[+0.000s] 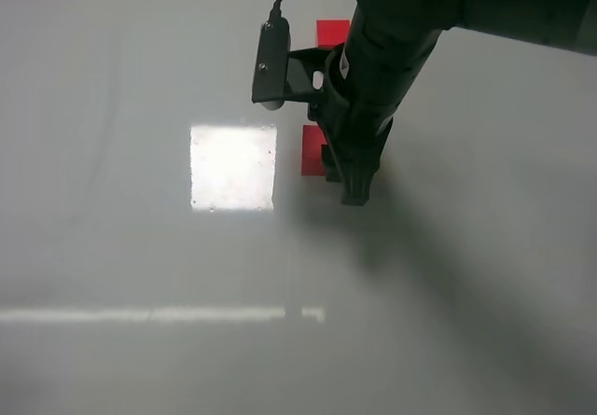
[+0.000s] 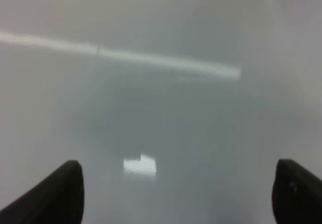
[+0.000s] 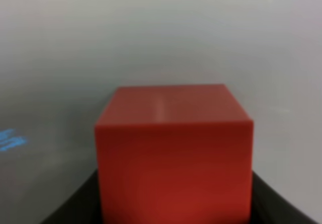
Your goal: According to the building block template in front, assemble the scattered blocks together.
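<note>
The right pincer (image 1: 347,177) is held up above the grey bench (image 1: 140,247) a little toward the far edge from the middle, with its arm coming in from the far right corner. In the overhead view it stands over a red cube (image 1: 312,149), of which only the left part shows beside the black fingers. The right wrist view shows this red cube (image 3: 173,153) filling the space between the two dark fingers (image 3: 75,204), its sides reaching them, so the right pincer looks clamped on the cube, though the contact itself is blurred at the picture's rim.

Farther toward the far edge, another red block (image 1: 332,33) peeks out from behind the arm and the wrist camera. Only its red top shows, so I cannot tell whether this is the building block template or a loose cube. No yellow part shows in any view.

The left pincer (image 2: 176,194) is out of the overhead view. In its own wrist view its two black fingertips (image 2: 60,191) stand wide apart above bare bench (image 2: 166,113), with nothing between them.

A bright square of reflected light (image 1: 233,167) lies on the bench just left of the red cube.
</note>
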You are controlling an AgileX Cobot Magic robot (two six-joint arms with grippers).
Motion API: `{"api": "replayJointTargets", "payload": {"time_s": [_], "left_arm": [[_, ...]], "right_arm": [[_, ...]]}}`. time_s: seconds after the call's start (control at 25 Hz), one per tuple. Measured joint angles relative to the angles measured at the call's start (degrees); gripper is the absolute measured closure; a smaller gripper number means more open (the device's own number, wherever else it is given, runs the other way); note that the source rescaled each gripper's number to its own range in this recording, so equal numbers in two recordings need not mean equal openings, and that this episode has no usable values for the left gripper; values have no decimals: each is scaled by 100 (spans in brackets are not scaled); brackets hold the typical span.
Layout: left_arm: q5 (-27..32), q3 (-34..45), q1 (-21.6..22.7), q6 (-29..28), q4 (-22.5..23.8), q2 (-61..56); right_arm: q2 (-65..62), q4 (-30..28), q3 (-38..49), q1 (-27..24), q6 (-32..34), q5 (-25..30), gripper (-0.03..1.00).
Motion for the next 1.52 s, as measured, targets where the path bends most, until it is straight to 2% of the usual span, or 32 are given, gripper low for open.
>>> {"api": "replayJointTargets", "payload": {"time_s": [0.28,0.32,0.4,0.48,0.56,0.6,0.8,1.04,1.16,1.28,1.4,1.52], "left_arm": [[0,0,0,0,4,0],[0,0,0,0,4,0],[-14,0,0,0,4,0],[-14,0,0,0,4,0],[-14,0,0,0,4,0],[-14,0,0,0,4,0],[-14,0,0,0,4,0],[-14,0,0,0,4,0],[-14,0,0,0,4,0],[-14,0,0,0,4,0],[-14,0,0,0,4,0],[-14,0,0,0,4,0]], "right_arm": [[0,16,0,-6,294,-5,96],[5,16,0,-6,313,-5,92],[5,19,0,-6,337,17,70],[-7,19,0,-6,343,38,44],[-40,19,0,-13,348,42,29],[-69,19,0,-19,359,50,24],[-509,80,0,2,719,220,19],[-1354,388,17,-128,1727,770,18],[-1784,807,27,-724,2227,809,18],[-2145,878,301,-1714,2777,797,18],[-2478,961,981,-2898,3232,797,18],[-2926,1312,1838,-3919,3491,748,18]]}}
